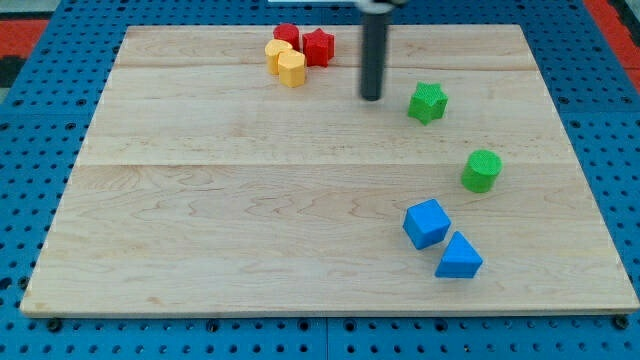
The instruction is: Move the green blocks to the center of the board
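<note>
While my tip (372, 97) rests on the wooden board (200, 220), the green star block (427, 102) sits just to its right in the view, apart from it. Its ribbed sides are bright green. Lower right of my tip stands the green cylinder (482, 170), upright, well apart. My rod carries no pincer, so nothing opens or closes.
</note>
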You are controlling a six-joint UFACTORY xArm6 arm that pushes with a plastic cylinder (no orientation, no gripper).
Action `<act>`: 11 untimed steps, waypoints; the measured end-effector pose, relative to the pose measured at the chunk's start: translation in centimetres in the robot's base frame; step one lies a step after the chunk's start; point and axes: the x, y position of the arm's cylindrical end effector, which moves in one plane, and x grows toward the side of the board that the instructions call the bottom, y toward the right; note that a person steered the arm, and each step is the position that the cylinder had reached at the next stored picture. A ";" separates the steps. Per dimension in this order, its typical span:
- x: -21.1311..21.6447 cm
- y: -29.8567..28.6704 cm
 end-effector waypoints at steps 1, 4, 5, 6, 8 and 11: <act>0.2 5.0; 3.9 10.0; 4.2 14.7; 6.2 13.2; 6.6 -1.2; 10.9 -1.8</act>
